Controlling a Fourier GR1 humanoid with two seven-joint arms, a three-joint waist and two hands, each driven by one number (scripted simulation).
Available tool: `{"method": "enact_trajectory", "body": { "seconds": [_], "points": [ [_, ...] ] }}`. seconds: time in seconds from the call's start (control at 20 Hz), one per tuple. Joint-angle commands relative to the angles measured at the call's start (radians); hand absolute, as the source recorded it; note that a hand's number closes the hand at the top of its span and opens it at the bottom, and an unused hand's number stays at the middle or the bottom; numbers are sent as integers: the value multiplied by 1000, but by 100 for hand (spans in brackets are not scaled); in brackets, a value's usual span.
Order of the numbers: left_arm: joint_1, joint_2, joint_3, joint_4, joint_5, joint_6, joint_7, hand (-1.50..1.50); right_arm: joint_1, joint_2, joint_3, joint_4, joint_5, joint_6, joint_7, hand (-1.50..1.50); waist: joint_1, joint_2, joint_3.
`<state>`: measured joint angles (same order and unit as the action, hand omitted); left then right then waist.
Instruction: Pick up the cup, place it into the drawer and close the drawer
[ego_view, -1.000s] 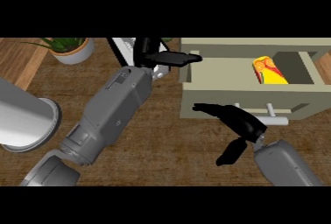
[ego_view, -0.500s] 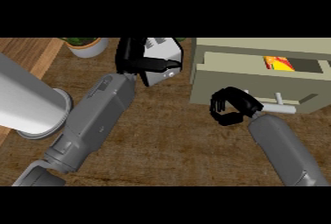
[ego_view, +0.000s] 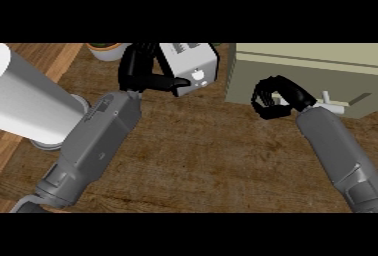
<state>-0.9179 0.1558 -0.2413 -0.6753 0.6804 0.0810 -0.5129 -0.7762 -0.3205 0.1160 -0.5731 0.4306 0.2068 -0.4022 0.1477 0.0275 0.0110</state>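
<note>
The beige drawer unit (ego_view: 306, 75) stands at the upper right, and no open interior shows on it. Its white handle (ego_view: 336, 106) sticks out just right of my right hand (ego_view: 272, 98). That hand has its fingers curled, holds nothing, and sits against the drawer's front. The cup is out of sight. At the upper middle my left hand (ego_view: 143, 72) is open, with relaxed fingers and its thumb pointing right beside a white toaster (ego_view: 190, 66).
A large white cylinder (ego_view: 29, 107) stands at the left, close to my left forearm. A potted plant (ego_view: 107, 49) sits at the top edge behind the left hand. Brown wooden counter (ego_view: 214, 160) spreads between the two forearms.
The drawer's open inside with the yellow cup no longer shows. My right hand went from open to curled and now sits at the drawer's front. The left hand stayed by the toaster.
</note>
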Motion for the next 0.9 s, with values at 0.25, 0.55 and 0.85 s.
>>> {"method": "enact_trajectory", "body": {
  "seconds": [0.25,0.55,0.85],
  "points": [
    [61,48,-7,-44,4,-65,11,-150,-153,-102,-119,81,-51,-42,46,150,49,20,-7],
    [69,46,-13,-67,7,-76,21,-150,-164,-140,-130,45,-80,18,38,150,68,21,-7],
    [87,47,-14,-78,12,-96,19,-150,-154,-165,-149,17,-119,70,47,150,72,23,-8]
  ]
}}
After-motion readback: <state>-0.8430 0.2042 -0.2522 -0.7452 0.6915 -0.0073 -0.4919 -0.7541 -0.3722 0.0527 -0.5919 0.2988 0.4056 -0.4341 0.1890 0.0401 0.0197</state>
